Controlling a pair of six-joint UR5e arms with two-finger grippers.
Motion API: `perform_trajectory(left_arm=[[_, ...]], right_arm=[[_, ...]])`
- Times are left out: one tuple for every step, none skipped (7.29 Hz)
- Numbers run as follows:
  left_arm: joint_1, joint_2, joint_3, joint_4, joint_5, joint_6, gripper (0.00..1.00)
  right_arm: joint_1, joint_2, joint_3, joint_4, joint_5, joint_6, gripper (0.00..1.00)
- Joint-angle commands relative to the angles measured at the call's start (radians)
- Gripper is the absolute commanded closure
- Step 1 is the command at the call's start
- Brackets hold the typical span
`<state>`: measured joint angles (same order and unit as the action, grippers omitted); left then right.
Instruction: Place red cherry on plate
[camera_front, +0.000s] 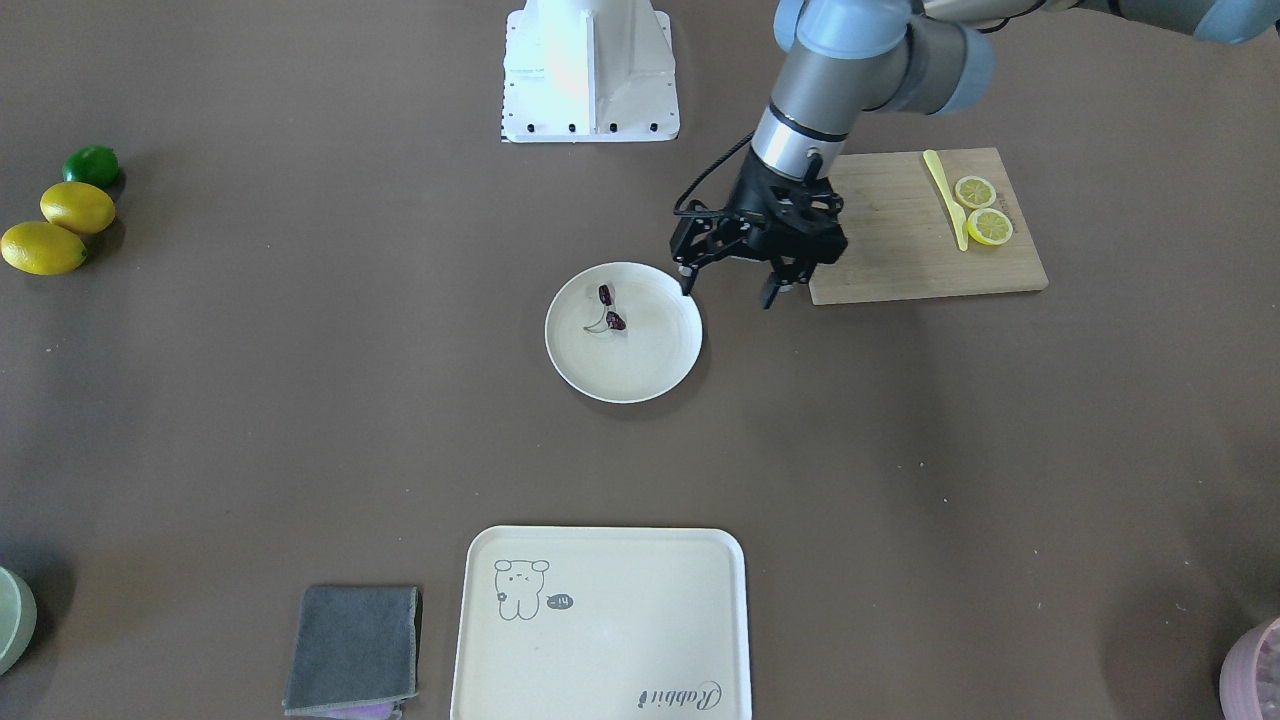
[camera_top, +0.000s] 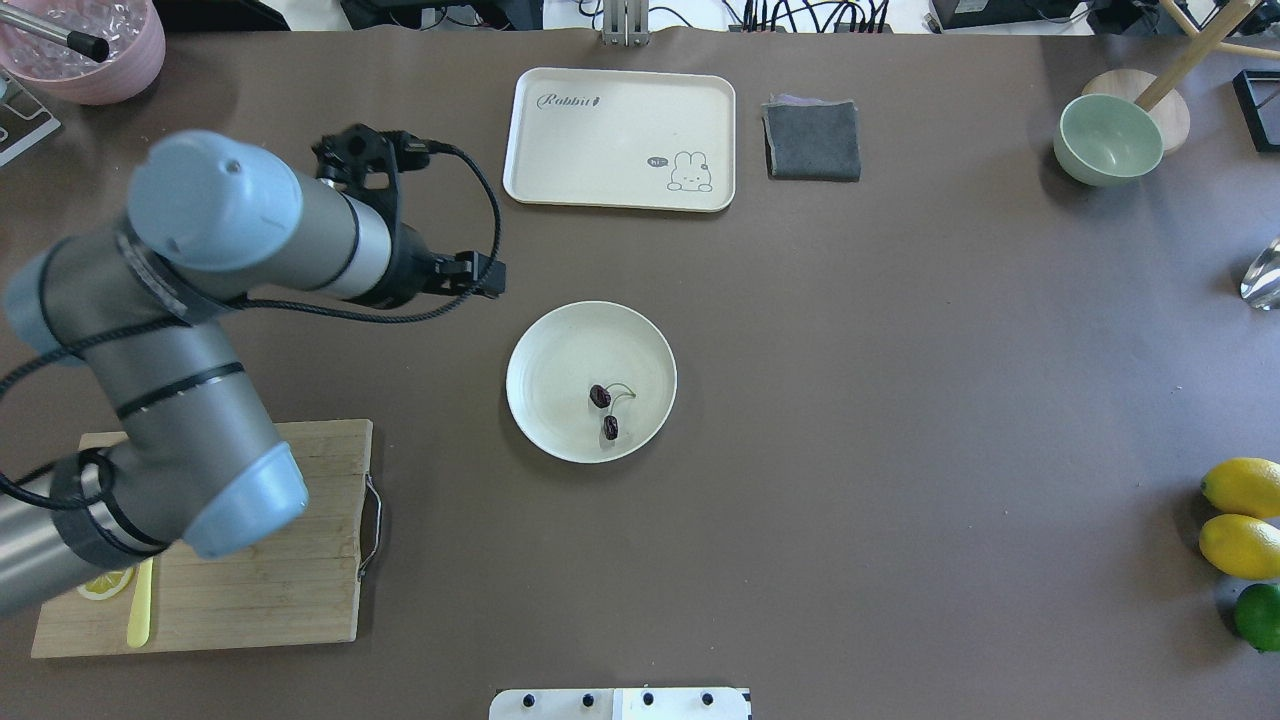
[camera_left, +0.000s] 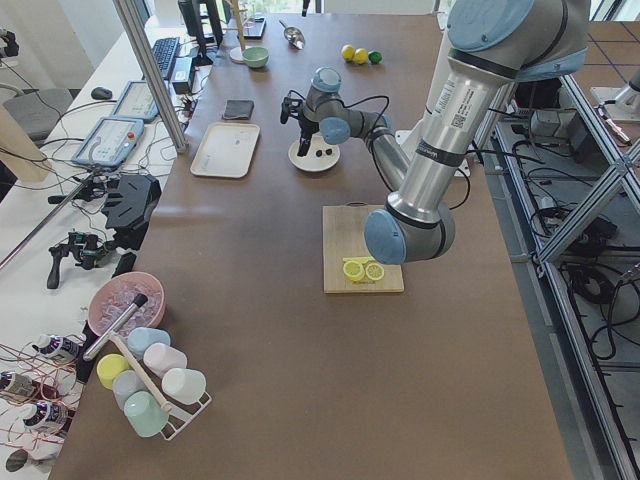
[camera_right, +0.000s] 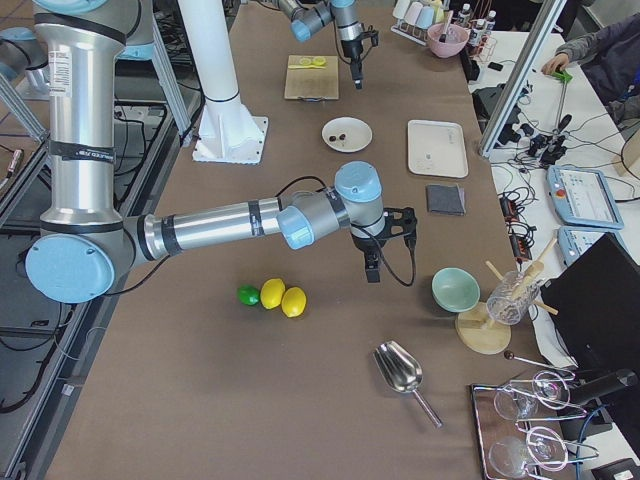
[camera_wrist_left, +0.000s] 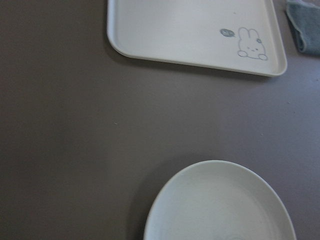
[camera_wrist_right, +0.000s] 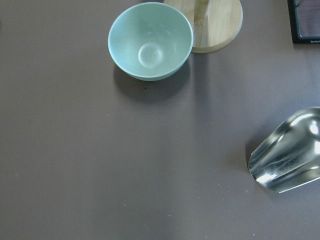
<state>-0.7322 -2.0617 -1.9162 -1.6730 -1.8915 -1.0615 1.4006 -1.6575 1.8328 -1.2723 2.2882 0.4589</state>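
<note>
A wide counter (camera_top: 900, 400) with a matte brown surface fills the overhead view. The side views show a lab room around it: metal frame posts, cables and side desks with control pads.

One round cream-white plate (camera_top: 560, 350) sits near the middle of the counter. The red cherry (camera_top: 605, 410), a pair of tiny dark fruits joined by thin green stems, lies inside the plate toward 5 o'clock in the overhead view.

The left hand (camera_front: 728, 288) hangs at the plate's 2 o'clock edge in the front-facing view, its two black fingers spread apart and holding nothing. The right hand (camera_right: 372, 268) shows only in the right side view, between the lemons and the bowl, and it is open.

Counted in the overhead view from the plate:
- one rectangular cream tray (camera_top: 600, 140) at 12 o'clock
- one folded grey cloth (camera_top: 812, 140) at 1 o'clock
- one pale green bowl (camera_top: 1108, 140) at 2 o'clock
- two whole yellow lemons (camera_top: 1243, 487) and one green lime (camera_top: 1260, 615) at 4 o'clock
- one wooden cutting board (camera_front: 890, 240) at 8 o'clock, carrying two lemon slices (camera_front: 975, 191) and one yellow plastic knife (camera_front: 945, 195)
- one pink bowl (camera_top: 100, 60) at 10 o'clock

One shiny metal scoop (camera_wrist_right: 287, 152) lies near the green bowl.
</note>
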Motion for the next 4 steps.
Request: perform_trajectory(left_arm=[[-0.277,0.006,-0.096,0.358,-0.156,0.387,0.02],[-0.431,0.012,-0.101,0.489,-0.216,0.619,0.02],[-0.563,0.014,-0.081,0.594,-0.231,0.851,0.02],[-0.672,0.034,-0.043,0.675,-0.235,1.07,0.02]], right_arm=[[0.0,-0.05,-0.018,-0.021,-0.004,-0.009,0.0],[0.004,-0.057,-0.023,-0.022,-0.009,-0.014,0.0],[0.011,-0.057,-0.032,-0.035,-0.007,-0.072,0.0],[0.039,-0.054,-0.032,-0.108,-0.007,-0.247,0.0]])
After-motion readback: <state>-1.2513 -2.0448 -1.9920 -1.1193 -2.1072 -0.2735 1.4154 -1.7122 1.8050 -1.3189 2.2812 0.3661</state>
